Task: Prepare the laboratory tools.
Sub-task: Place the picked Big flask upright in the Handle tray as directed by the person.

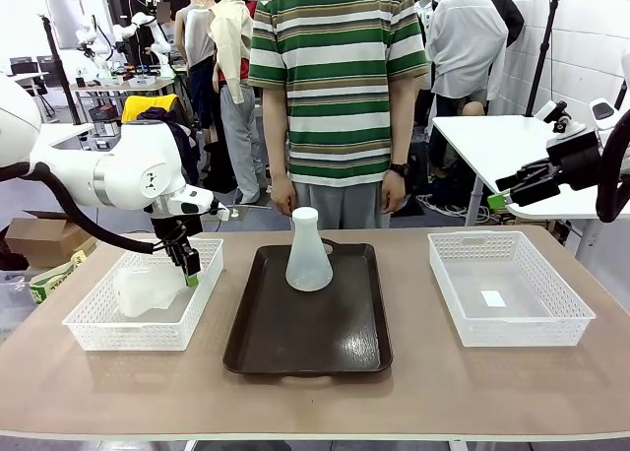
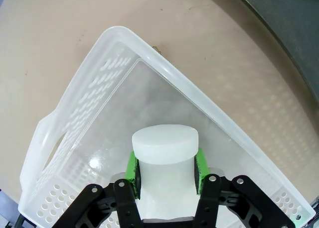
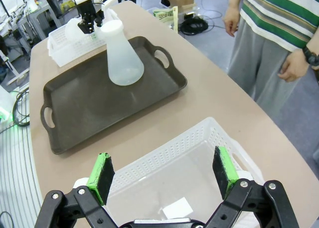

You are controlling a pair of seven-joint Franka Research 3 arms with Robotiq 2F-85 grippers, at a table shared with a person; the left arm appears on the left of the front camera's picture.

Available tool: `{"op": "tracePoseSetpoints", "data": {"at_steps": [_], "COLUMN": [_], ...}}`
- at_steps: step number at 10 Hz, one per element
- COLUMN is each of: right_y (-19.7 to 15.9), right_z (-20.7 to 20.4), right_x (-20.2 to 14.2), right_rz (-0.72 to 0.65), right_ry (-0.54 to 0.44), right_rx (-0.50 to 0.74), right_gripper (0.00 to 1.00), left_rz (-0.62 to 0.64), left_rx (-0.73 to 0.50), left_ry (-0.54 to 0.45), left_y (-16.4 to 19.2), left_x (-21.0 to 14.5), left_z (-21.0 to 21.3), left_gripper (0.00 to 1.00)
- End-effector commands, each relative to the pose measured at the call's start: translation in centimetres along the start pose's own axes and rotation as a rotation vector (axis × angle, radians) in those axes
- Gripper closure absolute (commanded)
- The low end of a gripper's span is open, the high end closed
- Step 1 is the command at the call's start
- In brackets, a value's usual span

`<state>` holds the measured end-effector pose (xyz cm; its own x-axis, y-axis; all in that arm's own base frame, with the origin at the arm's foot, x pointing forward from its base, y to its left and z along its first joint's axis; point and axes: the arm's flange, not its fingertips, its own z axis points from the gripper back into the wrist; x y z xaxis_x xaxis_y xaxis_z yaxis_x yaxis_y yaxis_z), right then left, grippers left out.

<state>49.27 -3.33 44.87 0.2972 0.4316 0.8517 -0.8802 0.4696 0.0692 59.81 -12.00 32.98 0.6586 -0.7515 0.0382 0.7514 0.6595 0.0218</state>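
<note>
At frame left, the left gripper (image 1: 189,267) clamps a flask's (image 1: 150,289) neck inside a white basket (image 1: 98,331). At right, the right gripper (image 1: 499,197) hangs wide open, empty.

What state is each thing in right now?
Left hand: shut on the frosted white conical flask's neck.
Held frosted white conical flask: lying tilted in the left white lattice plastic basket.
Second frosted conical flask: upright on the dark brown rectangular tray.
Right hand: open, above the right white lattice basket.
</note>
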Motion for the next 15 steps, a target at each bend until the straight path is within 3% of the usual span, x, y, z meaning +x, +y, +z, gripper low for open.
{"op": "tracePoseSetpoints", "data": {"at_steps": [1,15], "right_y": [-0.02,-0.02], "right_z": [-0.11,-0.11], "right_x": [-0.01,-0.01], "right_rz": [-0.001,-0.001], "right_ry": [0.003,0.003], "right_rx": [-0.007,-0.007], "right_gripper": [0.00,0.00], "left_rz": [-0.015,-0.015], "left_rx": [0.014,0.014], "left_ry": [0.001,0.001], "left_y": [0.16,0.16], "left_x": [-0.01,-0.01], "left_z": [-0.01,-0.01], "left_gripper": [1.00,1.00]}}
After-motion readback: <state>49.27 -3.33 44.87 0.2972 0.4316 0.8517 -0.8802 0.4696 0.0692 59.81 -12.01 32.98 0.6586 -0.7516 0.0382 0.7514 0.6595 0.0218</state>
